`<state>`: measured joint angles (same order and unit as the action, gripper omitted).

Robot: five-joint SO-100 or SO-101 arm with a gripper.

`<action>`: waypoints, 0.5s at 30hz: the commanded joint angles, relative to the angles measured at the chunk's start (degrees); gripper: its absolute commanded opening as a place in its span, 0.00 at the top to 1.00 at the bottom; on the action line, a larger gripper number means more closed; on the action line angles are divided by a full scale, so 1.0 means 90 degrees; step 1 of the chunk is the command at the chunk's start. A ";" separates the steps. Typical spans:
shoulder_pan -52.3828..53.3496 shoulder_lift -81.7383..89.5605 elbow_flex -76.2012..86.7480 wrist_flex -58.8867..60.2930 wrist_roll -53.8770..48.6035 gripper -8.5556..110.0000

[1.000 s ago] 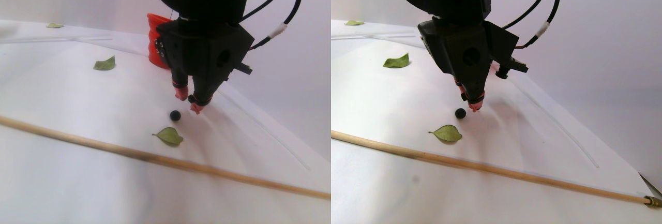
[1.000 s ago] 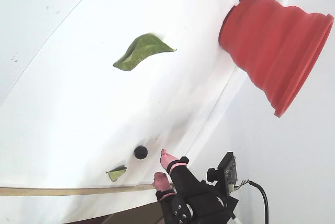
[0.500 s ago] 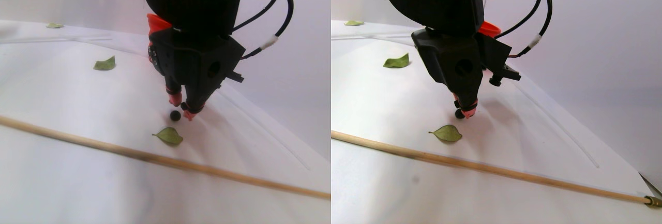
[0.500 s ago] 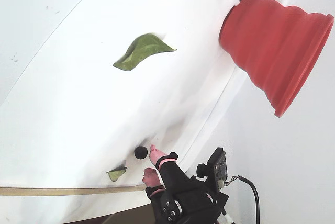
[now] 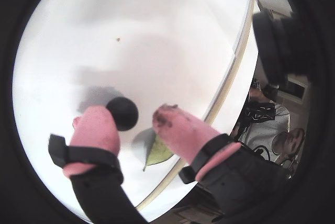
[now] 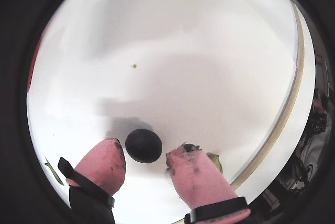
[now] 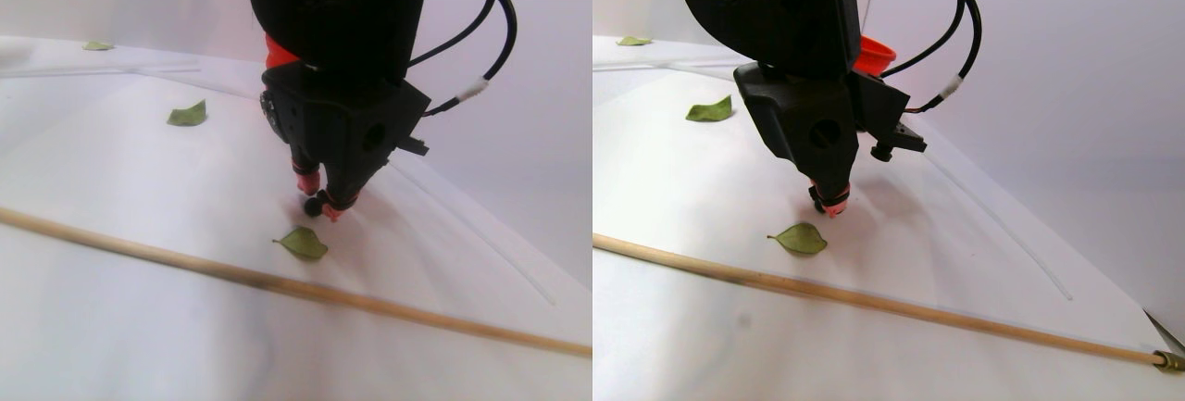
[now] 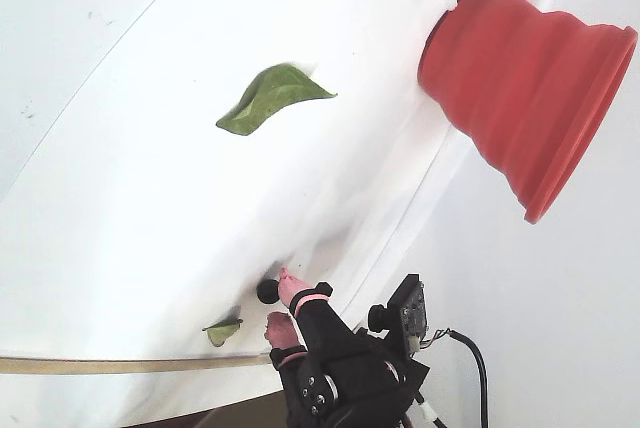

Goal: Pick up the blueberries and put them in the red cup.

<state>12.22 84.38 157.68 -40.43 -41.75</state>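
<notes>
The gripper [image 6: 145,162] has come down to the white table [image 8: 150,198] since a second ago, when it hung beside and above the blueberry [image 6: 143,145]. Its two pink fingertips [image 5: 96,124] now stand spread on either side of the berry, which lies on the table in the gap. In a wrist view the berry seems to touch one fingertip, with a clear space to the other, so nothing is clamped. Half a second ago the berry lay just outside the tips. Just beyond the fingers a small green leaf [image 7: 302,243] lies near a long wooden stick [image 7: 278,282]. Farther off is a larger leaf [image 8: 272,95]. The red cup [image 8: 525,88] stands well apart at the table's far side. In the stereo pair the arm's black body hides most of the cup and the berry is barely visible. Only this one berry is in sight.
</notes>
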 commanded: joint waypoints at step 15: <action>0.0000 -0.0430 -0.0049 -0.0469 -0.0068 0.79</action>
<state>11.95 80.51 157.24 -43.51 -41.75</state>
